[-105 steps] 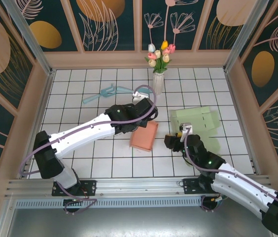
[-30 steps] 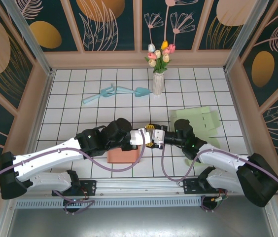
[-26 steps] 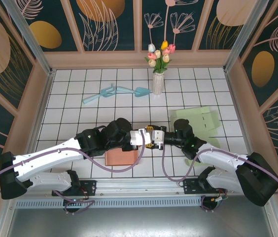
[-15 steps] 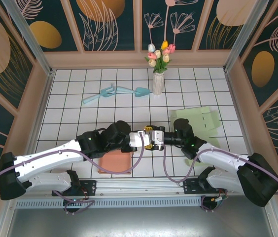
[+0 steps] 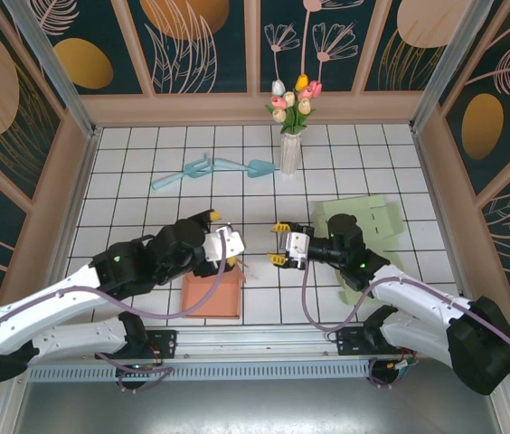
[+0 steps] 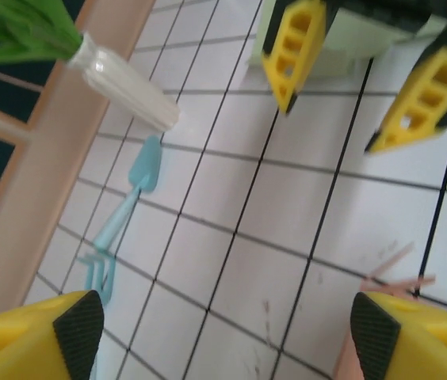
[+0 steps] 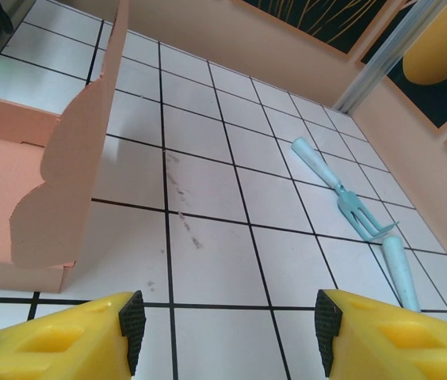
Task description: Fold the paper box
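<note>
Salmon-pink card forms the paper box (image 5: 212, 295); it is seen lying open-topped on the tiled table (image 5: 128, 172) by the near edge, just beside the left gripper (image 6: 223, 331), with one flap (image 7: 71, 170) stood upright; the left jaws are spread wide with nothing between them; the right gripper (image 5: 278, 243) is likewise parted and empty, clear of the box.
</note>
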Tool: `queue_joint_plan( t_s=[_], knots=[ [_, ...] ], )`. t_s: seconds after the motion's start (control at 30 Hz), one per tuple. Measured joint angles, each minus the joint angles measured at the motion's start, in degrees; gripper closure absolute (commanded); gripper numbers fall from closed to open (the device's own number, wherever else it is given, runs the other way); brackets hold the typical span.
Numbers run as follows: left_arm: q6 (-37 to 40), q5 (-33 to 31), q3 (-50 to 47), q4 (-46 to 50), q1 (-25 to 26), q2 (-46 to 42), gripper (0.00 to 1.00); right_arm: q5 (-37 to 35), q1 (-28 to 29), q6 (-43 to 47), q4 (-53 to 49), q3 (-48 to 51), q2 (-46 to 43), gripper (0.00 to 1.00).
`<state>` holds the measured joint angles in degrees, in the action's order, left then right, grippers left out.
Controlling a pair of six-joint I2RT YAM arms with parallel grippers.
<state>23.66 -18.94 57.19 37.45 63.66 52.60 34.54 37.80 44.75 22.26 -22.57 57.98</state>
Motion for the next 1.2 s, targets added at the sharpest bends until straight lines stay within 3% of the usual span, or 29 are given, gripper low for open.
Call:
queue_joint_plan(
  t_s=[0.27, 0.4, 0.43, 0.53, 0.67, 1.2],
  knots=[
    [0.4, -4.1, -4.4, 8.1, -2.8, 1.4, 0.14, 1.1, 0.0, 1.4, -3.1, -0.2, -1.9, 0.39],
    [2.2, -4.5, -5.1, 8.2, -4.5, 4.8, 0.22, 1.5, 0.0, 1.5, -3.3, -0.3, -1.3, 0.39],
    [2.7, -4.4, -5.4, 8.2, -4.8, 5.7, 0.29, 1.5, 0.0, 1.5, -3.3, -0.3, -1.1, 0.39],
    [3.7, -3.2, -5.7, 8.1, -5.2, 8.1, 0.67, 1.6, 0.0, 1.9, -4.2, -0.8, -0.8, 0.39],
    [4.6, -1.6, -5.7, 7.7, -5.2, 10.2, 0.99, 1.5, 0.0, 1.9, -4.7, -1.2, 0.2, 0.39],
    [7.9, 7.2, -4.5, 0.5, -4.4, 10.7, 1.00, 1.6, 0.0, 1.4, -1.1, -1.8, 7.0, 0.39]
  ],
)
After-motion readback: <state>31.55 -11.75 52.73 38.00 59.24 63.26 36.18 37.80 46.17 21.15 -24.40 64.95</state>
